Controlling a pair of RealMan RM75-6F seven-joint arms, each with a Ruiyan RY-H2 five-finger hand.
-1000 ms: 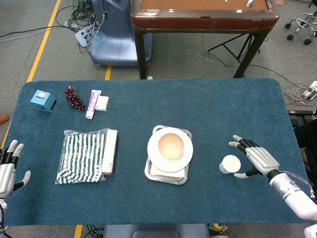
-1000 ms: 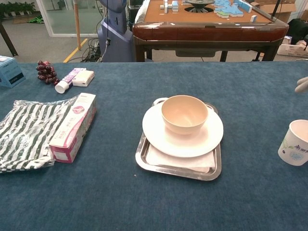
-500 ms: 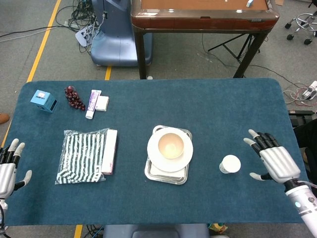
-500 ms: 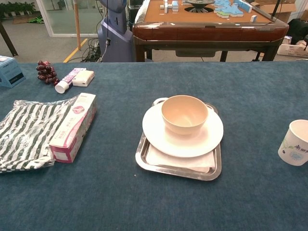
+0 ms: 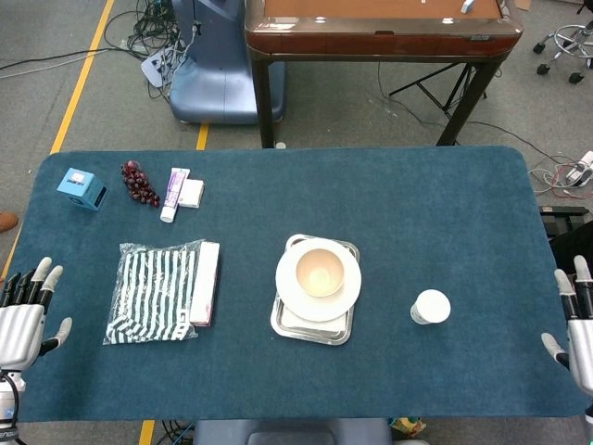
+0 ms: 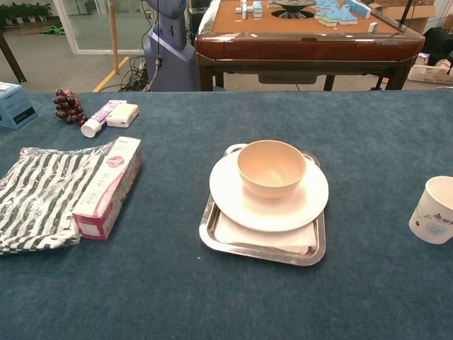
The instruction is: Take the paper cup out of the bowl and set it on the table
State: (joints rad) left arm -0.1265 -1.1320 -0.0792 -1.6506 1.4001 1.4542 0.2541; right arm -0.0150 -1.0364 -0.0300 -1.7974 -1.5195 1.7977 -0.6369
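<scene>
A white paper cup (image 5: 431, 307) (image 6: 433, 210) stands upright on the blue table, to the right of the tray. The cream bowl (image 5: 320, 272) (image 6: 271, 167) holds nothing and sits on a white plate (image 5: 344, 295) (image 6: 311, 200) on a steel tray (image 5: 315, 329) (image 6: 262, 248). My right hand (image 5: 579, 329) is at the table's right edge, well apart from the cup, fingers spread and holding nothing. My left hand (image 5: 26, 313) hangs at the left edge, fingers apart, holding nothing. Neither hand shows in the chest view.
At the left lie a striped bag (image 5: 153, 292) and a flat pink box (image 5: 206, 283). Behind them are a blue box (image 5: 82, 188), dark grapes (image 5: 139, 183), a tube (image 5: 173, 194) and a small white block (image 5: 192, 192). A brown table (image 5: 380, 28) stands beyond the far edge.
My right hand has let go of the cup and drawn back to the table's right edge. The cup stays where it was set. My left hand shifted slightly.
</scene>
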